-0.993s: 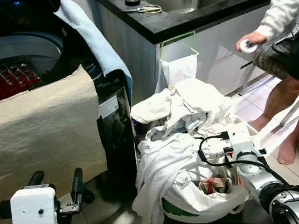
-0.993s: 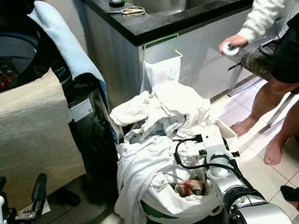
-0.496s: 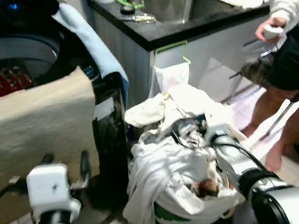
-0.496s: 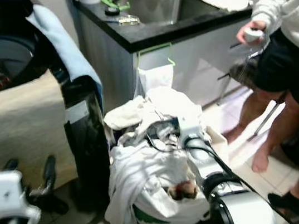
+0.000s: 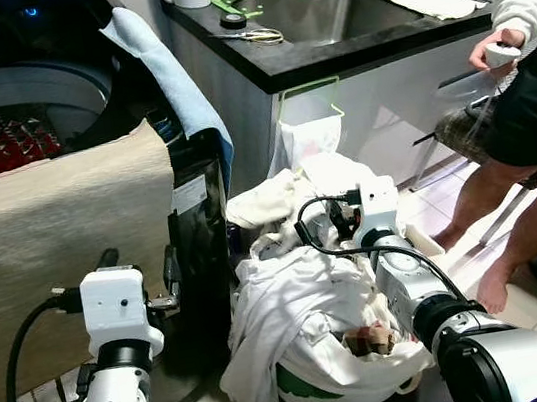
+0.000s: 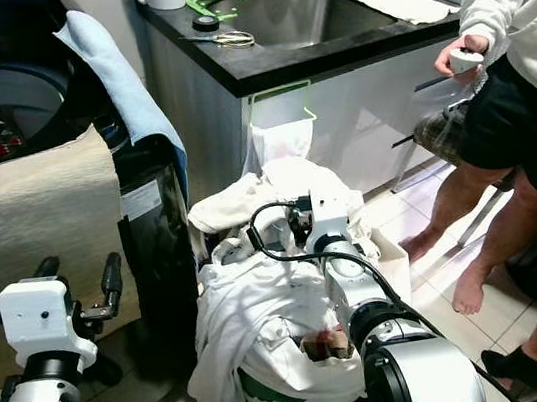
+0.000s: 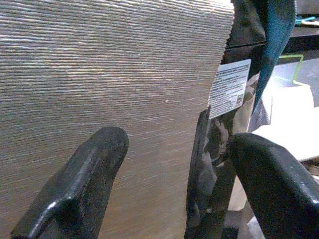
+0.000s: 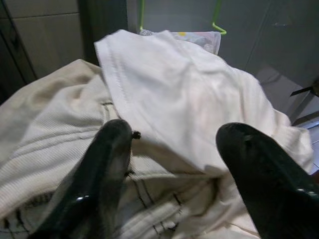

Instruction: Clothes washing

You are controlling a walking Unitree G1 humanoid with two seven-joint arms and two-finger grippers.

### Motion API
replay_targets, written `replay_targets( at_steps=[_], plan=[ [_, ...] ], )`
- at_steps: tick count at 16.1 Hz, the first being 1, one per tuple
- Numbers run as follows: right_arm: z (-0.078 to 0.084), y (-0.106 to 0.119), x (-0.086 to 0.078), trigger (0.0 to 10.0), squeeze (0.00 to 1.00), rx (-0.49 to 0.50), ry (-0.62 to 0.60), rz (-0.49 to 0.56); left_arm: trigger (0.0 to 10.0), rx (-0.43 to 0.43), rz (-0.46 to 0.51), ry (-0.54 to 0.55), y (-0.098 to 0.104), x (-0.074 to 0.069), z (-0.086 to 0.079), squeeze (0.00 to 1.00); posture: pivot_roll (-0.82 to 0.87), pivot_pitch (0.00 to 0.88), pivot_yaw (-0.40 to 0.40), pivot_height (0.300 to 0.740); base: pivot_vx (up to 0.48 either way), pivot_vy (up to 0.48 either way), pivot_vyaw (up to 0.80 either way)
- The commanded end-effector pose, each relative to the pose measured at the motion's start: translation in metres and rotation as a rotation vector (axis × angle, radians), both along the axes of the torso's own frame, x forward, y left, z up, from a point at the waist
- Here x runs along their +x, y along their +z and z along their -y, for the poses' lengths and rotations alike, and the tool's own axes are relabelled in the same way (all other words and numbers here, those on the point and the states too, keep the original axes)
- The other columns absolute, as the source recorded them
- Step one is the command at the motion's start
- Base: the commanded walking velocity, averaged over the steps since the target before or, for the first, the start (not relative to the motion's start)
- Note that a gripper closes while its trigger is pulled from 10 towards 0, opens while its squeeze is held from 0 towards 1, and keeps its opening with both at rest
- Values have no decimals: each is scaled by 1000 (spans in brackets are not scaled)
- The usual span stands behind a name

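Both jaws stand wide open and hold nothing. Over the last second the right gripper (image 8: 172, 179) has travelled from the near side of the laundry basket (image 5: 321, 380) to the far side of the heap, and its fingers (image 8: 107, 169) now straddle a white shirt (image 8: 194, 99) at the top of the pile without closing on it. This looks like the approach to a first grab; nothing has been lifted yet.

The left gripper (image 7: 169, 184) has moved beside the basket, toward the washer (image 5: 197, 232), and faces the machine's black front panel and the beige cloth (image 5: 61, 232) draped over its rim.

The basket sits on the floor just beside the washer, overflowing with white and cream clothes (image 5: 293, 298), some spilling over its near edge. Behind the basket, a small bag (image 5: 309, 134) hangs on a green frame from a cabinet under a dark counter with a sink (image 5: 321, 11). A blue towel (image 5: 169, 74) hangs over the washer's corner nearest the counter. The washer's lid is up, with something red showing in the drum.

Beyond the basket, away from the washer, a person (image 5: 532, 71) stands barefoot holding a small white object.
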State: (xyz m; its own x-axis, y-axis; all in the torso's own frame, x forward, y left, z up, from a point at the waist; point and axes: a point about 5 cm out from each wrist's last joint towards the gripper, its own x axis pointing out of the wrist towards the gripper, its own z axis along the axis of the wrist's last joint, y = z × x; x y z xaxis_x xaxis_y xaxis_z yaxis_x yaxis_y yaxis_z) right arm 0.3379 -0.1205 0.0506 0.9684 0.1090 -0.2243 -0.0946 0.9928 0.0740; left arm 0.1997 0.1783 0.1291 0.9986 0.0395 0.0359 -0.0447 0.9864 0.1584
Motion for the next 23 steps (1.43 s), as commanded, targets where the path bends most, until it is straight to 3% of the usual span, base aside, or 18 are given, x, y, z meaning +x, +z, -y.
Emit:
replay_targets(
  at_steps=[1, 5, 8, 11, 15, 16, 17, 20, 23],
  plan=[
    [5, 7, 6, 10000, 1000, 7, -14, 19, 10000, -3, -12, 8, -5, -1, 1, 0, 292, 0, -137, 727, 0, 0, 0],
    [14, 13, 9, 10000, 1000, -8, -21, 41, 10000, -3, -1, 25, -6, 0, -1, 0, 297, 0, -147, 727, 0, 0, 0],
    [37, 21, 16, 10000, 1000, -40, -92, 51, 10000, -4, -1, 25, -8, -2, -1, 0, 294, 0, -144, 727, 0, 0, 0],
    [53, 24, 19, 10000, 1000, 8, -191, 20, 10000, -2, -3, 25, -9, -3, -2, 0, 296, 0, -138, 727, 0, 0, 0],
    [56, 26, 19, 10000, 1000, -309, -122, 51, 10000, 4, -4, 33, -8, -5, -4, 0, 308, 0, -142, 727, 0, 0, 0],
    [56, 26, 18, 10000, 631, -338, -115, 57, 10000, 4, -4, 35, -8, -5, -4, 0, 308, 0, -142, 727, 0, 0, 0],
    [48, 25, 17, 10000, 0, -347, -82, 74, 10000, 5, -5, 39, -8, -7, -4, 0, 307, 0, -142, 727, 0, 0, 0],
    [28, 15, 12, 10000, 0, -305, -56, 57, 10000, 13, -37, 38, -8, -20, -5, 0, 316, 0, -127, 727, 0, 0, 0],
    [20, 18, 13, 10000, 0, -327, -50, 83, 10000, 30, -71, 42, -7, -35, -10, 0, 339, 0, -114, 727, 0, 0, 0]
  ],
)
